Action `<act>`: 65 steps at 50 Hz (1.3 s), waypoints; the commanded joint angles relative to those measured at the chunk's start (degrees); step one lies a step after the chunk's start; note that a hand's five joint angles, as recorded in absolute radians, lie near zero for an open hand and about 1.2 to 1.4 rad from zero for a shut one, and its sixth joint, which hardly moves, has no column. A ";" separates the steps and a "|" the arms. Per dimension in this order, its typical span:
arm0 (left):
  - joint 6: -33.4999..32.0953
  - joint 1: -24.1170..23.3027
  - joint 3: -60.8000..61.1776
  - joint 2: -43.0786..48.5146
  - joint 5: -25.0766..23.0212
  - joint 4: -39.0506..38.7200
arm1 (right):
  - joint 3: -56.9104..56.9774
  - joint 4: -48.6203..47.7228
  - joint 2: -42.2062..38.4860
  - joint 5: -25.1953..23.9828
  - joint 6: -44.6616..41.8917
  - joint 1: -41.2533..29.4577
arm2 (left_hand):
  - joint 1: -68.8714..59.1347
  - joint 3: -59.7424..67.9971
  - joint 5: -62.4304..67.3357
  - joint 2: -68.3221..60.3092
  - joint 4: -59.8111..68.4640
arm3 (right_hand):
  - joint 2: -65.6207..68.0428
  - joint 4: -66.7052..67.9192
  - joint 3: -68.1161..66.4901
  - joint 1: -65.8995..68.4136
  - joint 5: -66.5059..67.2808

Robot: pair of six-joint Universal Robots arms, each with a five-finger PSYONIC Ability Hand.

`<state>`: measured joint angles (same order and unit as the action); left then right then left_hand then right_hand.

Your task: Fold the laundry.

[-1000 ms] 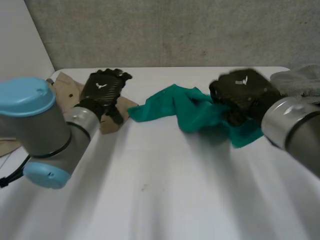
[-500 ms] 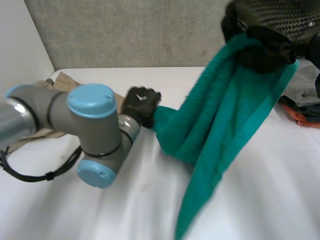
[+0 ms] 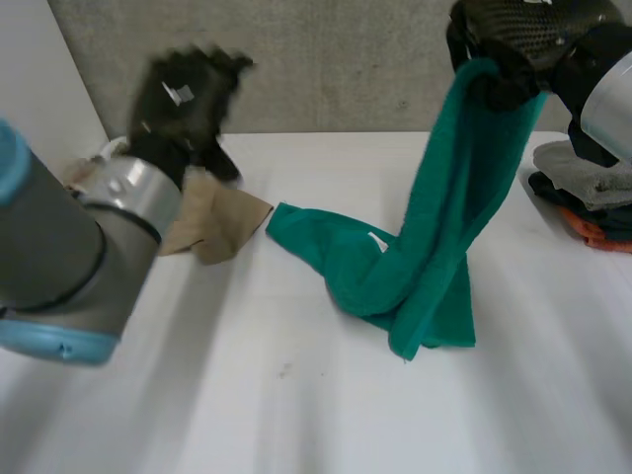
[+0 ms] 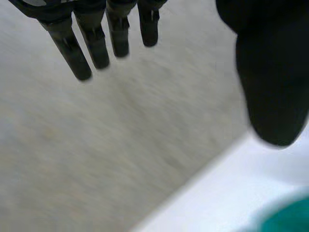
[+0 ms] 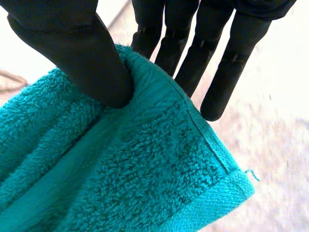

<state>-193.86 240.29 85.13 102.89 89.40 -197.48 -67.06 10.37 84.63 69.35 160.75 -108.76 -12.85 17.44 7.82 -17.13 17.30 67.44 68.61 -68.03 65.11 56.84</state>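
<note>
**Table.** White flat table (image 3: pixel 296 415); the near half is bare surface.

**Left arm.** Grey-jointed arm with a light-blue cap (image 3: pixel 59 267), at 8 o'clock in the head view, nearest the camera.

**Task item.** Teal terry-cloth towel (image 3: pixel 434 257). Its lower end lies bunched on the table just right of centre. One folded length trails along the surface toward 10 o'clock, and a small white label shows on it. The rest rises off the table as a hanging strip toward 1 o'clock.

**Tan cloth.** Flat tan fabric piece (image 3: pixel 212 222) on the table at 10 o'clock, near the towel's trailing end but apart from it.

**Laundry pile.** Stack of folded garments (image 3: pixel 588 188) at 3 o'clock, with grey on top, dark below and orange at the base.

**Left hand.** Black hand (image 3: pixel 183 99), raised above the tan cloth at 10 o'clock. The wrist view shows straight fingers (image 4: pixel 94 46) spread from the thumb, holding nothing.

**Right hand.** Black hand (image 3: pixel 513 39), raised high at 1 o'clock. The wrist view shows the towel's hemmed edge (image 5: pixel 145 183), near a corner, pinched between the thumb and the straight fingers (image 5: pixel 227 63).

**Wall.** Grey speckled wall (image 3: pixel 326 69) at 12 o'clock, behind the table's far edge.
</note>
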 commanded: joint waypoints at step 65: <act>-10.66 -13.44 20.16 5.56 25.56 -5.82 | -14.68 -14.41 -18.53 8.95 -12.56 -2.59 | -41.52 36.93 36.54 -37.24 37.06 | 12.56 11.39 -11.97 14.89 13.16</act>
<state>-205.20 232.24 102.96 105.39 108.06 -206.84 -76.89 -0.97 70.44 74.24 153.52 -110.41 -62.48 63.87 52.69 -63.94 63.85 67.44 68.62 -68.03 65.11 56.84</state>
